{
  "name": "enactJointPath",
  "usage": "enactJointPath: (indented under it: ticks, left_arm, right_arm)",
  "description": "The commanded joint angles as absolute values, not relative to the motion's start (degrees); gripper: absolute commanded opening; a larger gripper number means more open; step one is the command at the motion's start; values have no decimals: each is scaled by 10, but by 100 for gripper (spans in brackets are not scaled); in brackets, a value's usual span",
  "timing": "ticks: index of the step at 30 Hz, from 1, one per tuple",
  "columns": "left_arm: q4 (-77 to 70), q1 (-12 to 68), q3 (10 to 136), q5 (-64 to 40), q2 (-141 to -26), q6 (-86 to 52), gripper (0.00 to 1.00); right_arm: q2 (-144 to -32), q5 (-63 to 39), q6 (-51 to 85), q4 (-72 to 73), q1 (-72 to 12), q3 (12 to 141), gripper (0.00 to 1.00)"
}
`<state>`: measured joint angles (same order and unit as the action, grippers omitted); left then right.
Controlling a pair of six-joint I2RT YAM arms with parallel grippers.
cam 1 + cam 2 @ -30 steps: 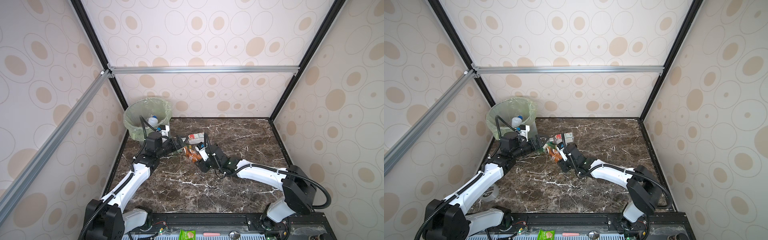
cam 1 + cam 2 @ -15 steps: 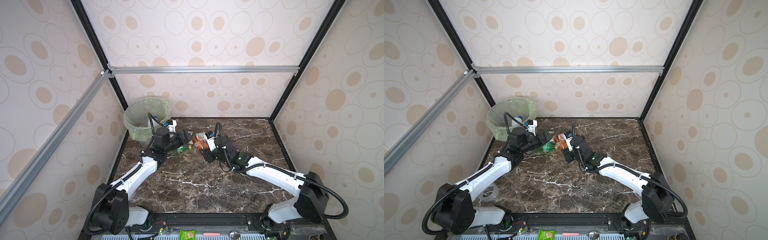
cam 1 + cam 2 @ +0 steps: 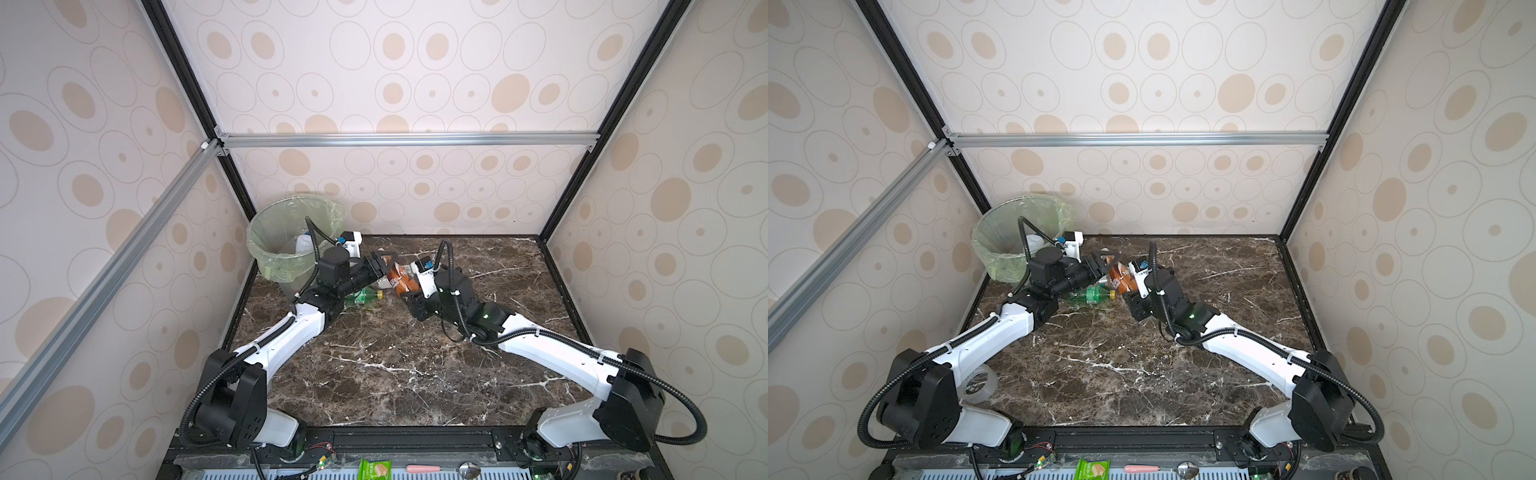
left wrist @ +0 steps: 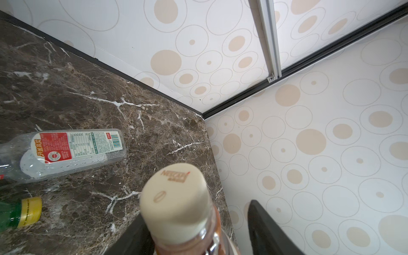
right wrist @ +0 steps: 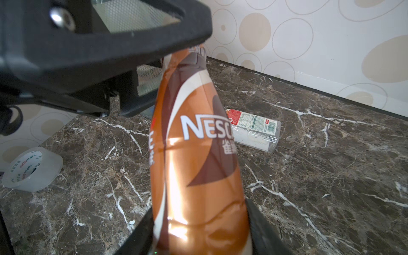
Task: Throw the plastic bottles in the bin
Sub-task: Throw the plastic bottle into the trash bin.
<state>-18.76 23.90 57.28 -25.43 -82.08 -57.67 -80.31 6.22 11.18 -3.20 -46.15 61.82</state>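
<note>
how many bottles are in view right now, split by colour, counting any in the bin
brown bottle: 1
red-white bottle: 1
green bottle: 1
clear bottle, in the bin: 1
total: 4

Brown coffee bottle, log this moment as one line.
brown bottle: held off table | right hand: shut on its body | left hand: open around its cap | lying: green bottle, red-label bottle

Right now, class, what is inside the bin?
Inside the bin, one clear bottle with a bluish cap shows in both top views. The bin's floor is hidden behind its bag-covered near wall, so more may lie unseen.
</note>
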Motion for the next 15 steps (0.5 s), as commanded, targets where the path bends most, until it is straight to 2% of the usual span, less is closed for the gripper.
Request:
enactJointPath:
  ticks: [1, 8, 15]
  left_arm:
    - [-207, 244, 603, -243, -826, -573, 54]
    - [-193, 246, 622, -235, -835, -558, 39]
    - [-146, 246, 659, -222, -849, -526, 33]
  right_arm:
    - [-790, 58, 116, -13, -456, 626, 51]
    - [-802, 55, 114, -11, -454, 632, 53]
    - [-811, 47, 115, -13, -445, 638, 65]
